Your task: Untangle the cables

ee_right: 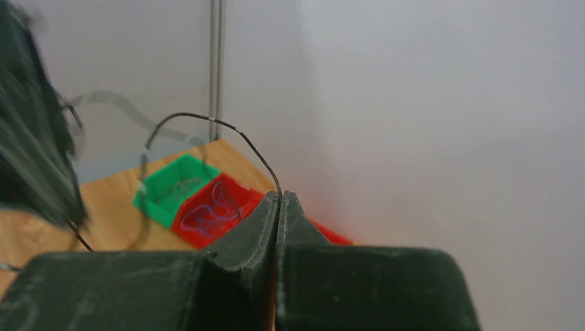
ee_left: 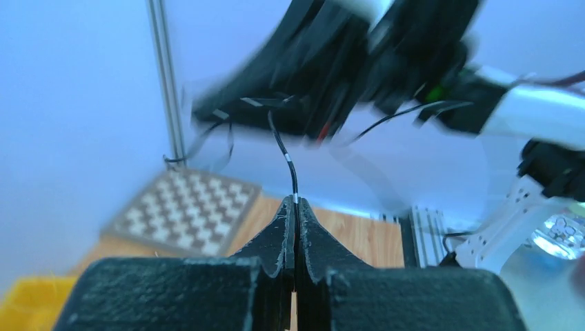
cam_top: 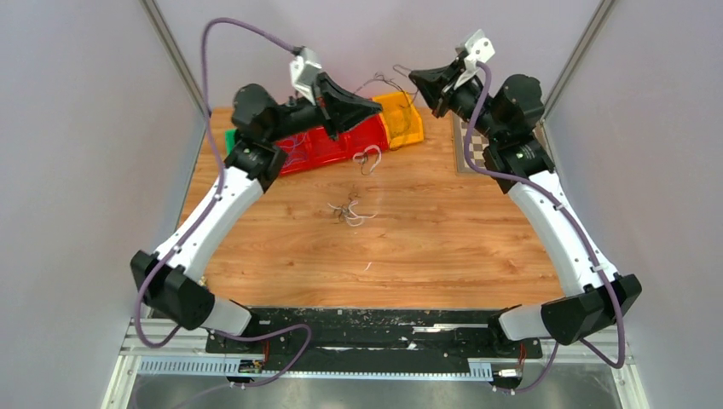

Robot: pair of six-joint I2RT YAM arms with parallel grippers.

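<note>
**Top view.** Both arms rise from the lower corners and bend inward, so their wrists almost meet at upper centre, over the far edge of the table [cam_top: 477,239]. The left gripper [cam_top: 375,106] points right above the red bin [cam_top: 320,149], jaws pressed together on a thin black cable [ee_left: 286,155]. The right gripper [cam_top: 415,78] points left above the yellow bin [cam_top: 401,119], jaws likewise clamped on the black cable, which arcs between the two tips. The other cables lie in a small tangle [cam_top: 351,211] at mid-table, and a loose loop [cam_top: 368,158] lies just below the red bin.
</note>
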